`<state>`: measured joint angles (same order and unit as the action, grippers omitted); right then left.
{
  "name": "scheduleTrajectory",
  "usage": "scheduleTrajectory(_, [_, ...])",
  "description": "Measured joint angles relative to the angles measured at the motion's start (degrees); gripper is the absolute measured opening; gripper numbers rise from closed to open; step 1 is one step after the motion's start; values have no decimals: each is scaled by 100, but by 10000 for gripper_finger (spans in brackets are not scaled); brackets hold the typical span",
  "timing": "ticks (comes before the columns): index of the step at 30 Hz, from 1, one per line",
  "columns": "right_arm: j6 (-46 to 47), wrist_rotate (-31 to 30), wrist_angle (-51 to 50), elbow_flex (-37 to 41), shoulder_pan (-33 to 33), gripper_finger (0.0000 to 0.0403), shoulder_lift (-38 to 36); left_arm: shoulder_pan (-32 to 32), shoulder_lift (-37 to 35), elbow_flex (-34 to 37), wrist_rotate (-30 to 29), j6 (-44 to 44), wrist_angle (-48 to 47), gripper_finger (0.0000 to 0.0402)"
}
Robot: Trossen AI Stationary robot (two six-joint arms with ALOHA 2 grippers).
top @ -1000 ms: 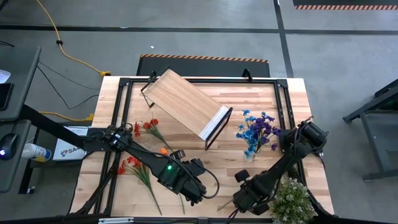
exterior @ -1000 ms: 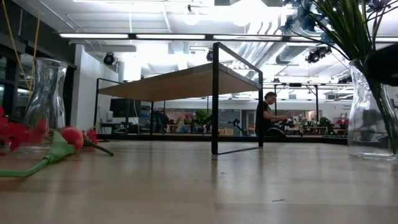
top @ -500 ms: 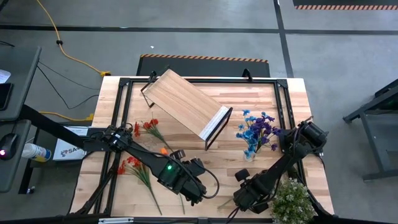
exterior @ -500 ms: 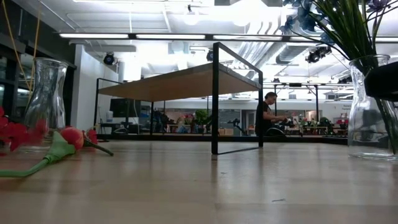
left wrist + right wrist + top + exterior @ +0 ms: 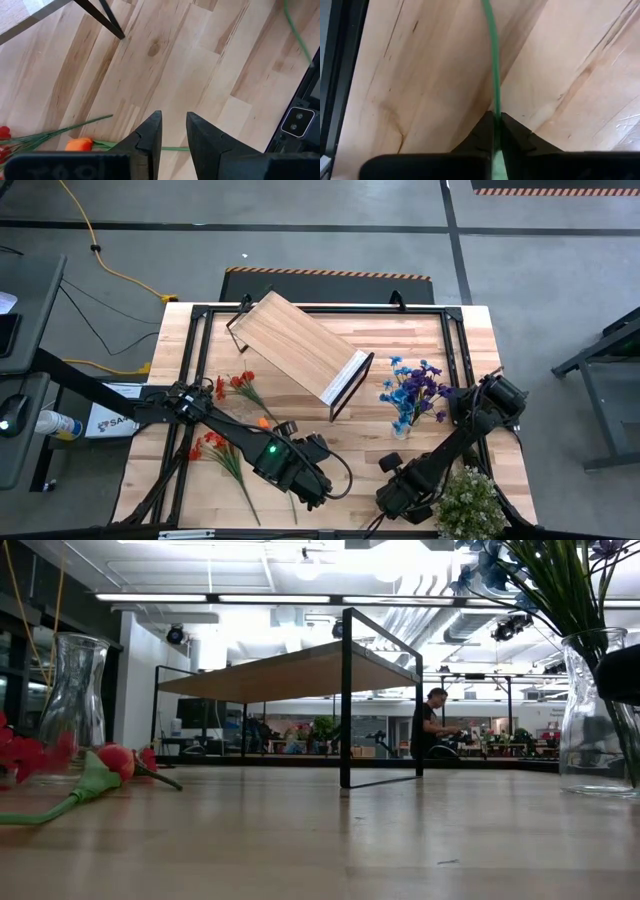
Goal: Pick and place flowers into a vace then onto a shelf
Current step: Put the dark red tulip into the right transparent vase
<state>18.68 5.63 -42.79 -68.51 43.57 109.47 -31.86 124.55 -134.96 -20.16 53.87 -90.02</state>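
Nearest the front edge of the tabletop [image 5: 440, 350], the right gripper [image 5: 494, 131] is clamped on a thin green stem [image 5: 493, 60]. In the right wrist view the stem runs straight out from between the two dark fingers, so its long axis continues the gripper's own line. Which bloom it carries cannot be told; the head lies outside every view.

Just beside it, the left gripper [image 5: 173, 131] hovers well above the wood with its fingers a little apart and nothing between them. An orange tulip [image 5: 80, 145] lies close by, its stem crossing the gripper's line.

Further in, red sprays [image 5: 222, 452] lie flat on the left half. An empty glass vase [image 5: 73, 705] stands behind them in the low view.

On the right half, a second vase [image 5: 592, 710] holds the blue and purple blooms [image 5: 410, 392]; it stands beyond the right gripper and is nearer that arm than the left.

Farthest, the shelf [image 5: 300, 352] stands diagonally across the middle, bare.

Judgement: the held stem must be lifted and turned upright, end down, to enter a vase.
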Motion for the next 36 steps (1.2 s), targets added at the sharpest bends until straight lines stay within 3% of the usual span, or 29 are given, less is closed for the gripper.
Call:
scheduleTrajectory(11, [68, -5, -875, -521, 65, 6, -39, 2, 0, 0, 2, -2, 0, 124])
scheduleTrajectory(28, [-115, -1316, -1969, -3332, 160, 1, -50, -4, 0, 0, 689, -106, 2, 124])
scheduleTrajectory(36, [253, -1885, -2896, -4256, 163, 1, -50, -15, -130, -4, 1052, -111, 454, 124])
